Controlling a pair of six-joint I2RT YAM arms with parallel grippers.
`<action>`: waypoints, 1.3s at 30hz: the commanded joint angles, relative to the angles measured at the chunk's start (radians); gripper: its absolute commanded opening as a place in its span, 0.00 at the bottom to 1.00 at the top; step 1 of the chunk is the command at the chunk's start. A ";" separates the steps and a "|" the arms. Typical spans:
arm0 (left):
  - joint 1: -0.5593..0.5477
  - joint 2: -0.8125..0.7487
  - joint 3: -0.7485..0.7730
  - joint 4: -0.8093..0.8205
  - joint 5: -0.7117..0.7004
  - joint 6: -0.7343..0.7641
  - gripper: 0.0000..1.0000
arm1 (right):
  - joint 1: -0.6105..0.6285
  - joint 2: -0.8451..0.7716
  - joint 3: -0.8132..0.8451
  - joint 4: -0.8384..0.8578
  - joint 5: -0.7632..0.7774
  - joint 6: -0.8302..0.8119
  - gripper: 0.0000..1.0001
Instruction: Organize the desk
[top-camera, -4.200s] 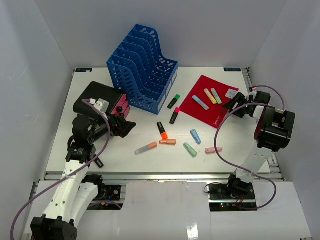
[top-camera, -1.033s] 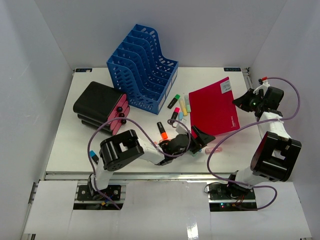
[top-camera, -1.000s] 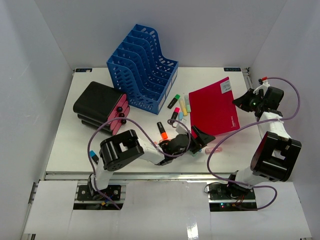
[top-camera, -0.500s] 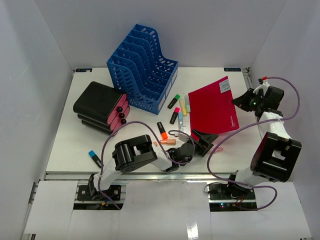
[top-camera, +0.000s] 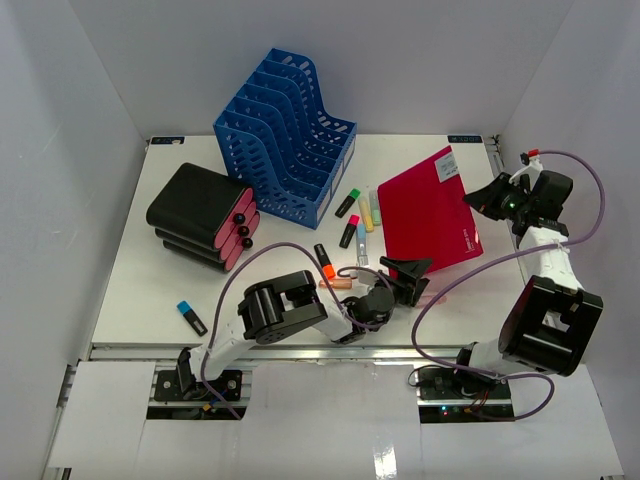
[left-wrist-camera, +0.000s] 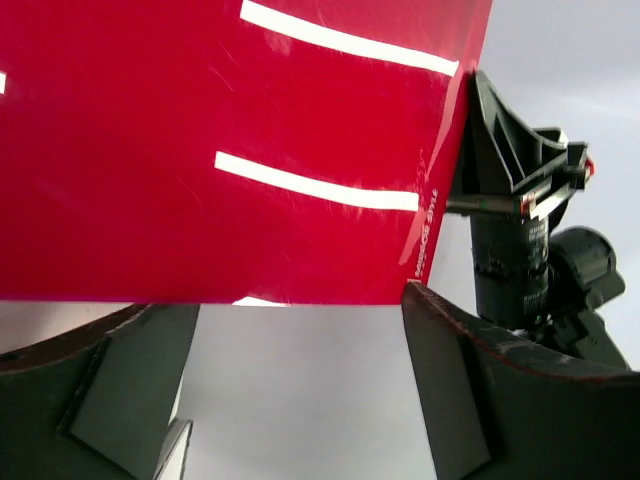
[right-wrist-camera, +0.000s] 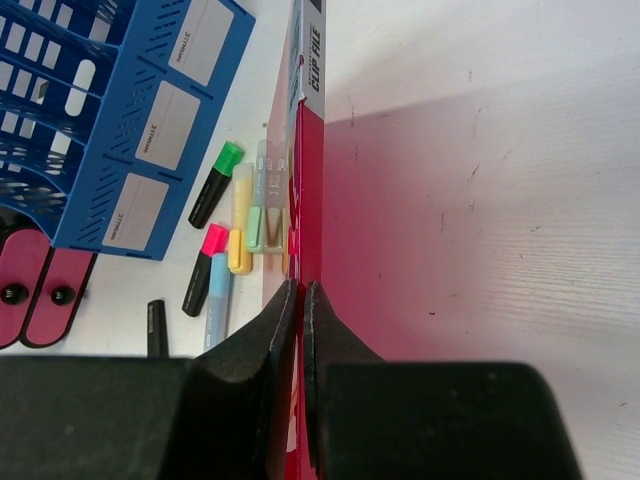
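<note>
— Red clip file (top-camera: 430, 210), right half of the desk (top-camera: 150, 280): who has it?

— The right gripper (right-wrist-camera: 300, 300). Its two fingers are pinched together on the file's edge, up by the printed "CLIP FILE" label. The file is tilted steeply, with the gripped side raised and the opposite side low. I cannot tell whether the low side touches the tabletop.

— And the left gripper (top-camera: 405, 272)?

— It is spread wide and holds nothing. It sits low over the front of the desk, just below the file's near corner. From the left wrist, the file's bottom edge runs just above the gap between the fingers. One fingertip (left-wrist-camera: 425, 310) is right at the file's corner, but contact is not clear.

— Where is the desk in all this?

— The white top fills the floor of the enclosure, with the metal rail along its near side, above the arm bases. Everything else lies on it.

— What else?

— A blue file rack (top-camera: 285, 140) stands at the back, left of centre. A stack of black cases (top-camera: 195, 210) with pink ends lies to its left. Just beside the file's low side there is a cluster of highlighters: a green-capped highlighter (right-wrist-camera: 216, 184), a pink-capped highlighter (right-wrist-camera: 200, 270) and several pastel ones. An orange highlighter (top-camera: 324, 261) lies nearer the front, close to the left arm. A small blue highlighter (top-camera: 190, 317) lies well apart, by the front left edge.
</note>
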 joint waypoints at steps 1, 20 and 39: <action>0.009 0.011 0.040 0.043 -0.090 -0.028 0.85 | -0.003 -0.035 -0.012 0.008 -0.046 0.025 0.08; 0.023 0.058 0.040 0.251 -0.119 0.033 0.42 | -0.010 -0.101 -0.108 -0.042 -0.045 -0.020 0.08; 0.037 0.106 0.084 0.444 0.051 0.124 0.00 | -0.051 -0.157 -0.183 -0.056 -0.083 -0.080 0.12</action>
